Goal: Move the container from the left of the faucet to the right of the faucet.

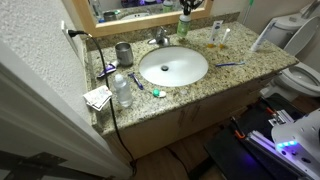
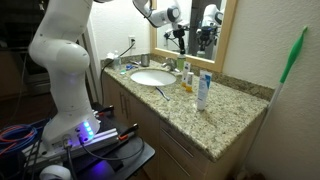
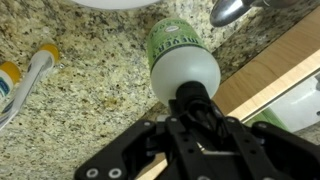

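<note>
1. Gripper (image 3: 195, 106): in the wrist view it enters from the lower edge. Its jaws are drawn narrow and clamped on the dark pump top of the green bottle (image 3: 178, 52).
2. Green bottle: I see it directly under the gripper and in line with it. Its pale shoulder and green label face the camera, and its base points away toward the speckled granite counter (image 3: 90, 115).
3. Whether the base rests on the counter or hangs just above it, I cannot tell from any view.
4. Tap (image 3: 228, 10): the chrome shows at the top edge of the wrist view, near the bottle's far end and apart from it. The white basin (image 3: 110, 3) lies along the same edge.
5. In an exterior view the bottle (image 1: 185, 22) is at the back of the counter near the mirror, on the picture's right of the tap (image 1: 160, 38) and behind the basin (image 1: 175, 68). The gripper (image 1: 188, 6) sits on top of it.
6. In an exterior view the white arm (image 2: 60, 50) reaches over the counter, with the gripper (image 2: 178, 30) in front of the mirror. The bottle there is small but visible under the gripper.
7. Bystanders: a grey cup (image 1: 123, 53) and a clear water bottle (image 1: 122, 90) on the tap's other side, well apart from the gripper. A tube (image 3: 28, 72) lies on the counter.
</note>
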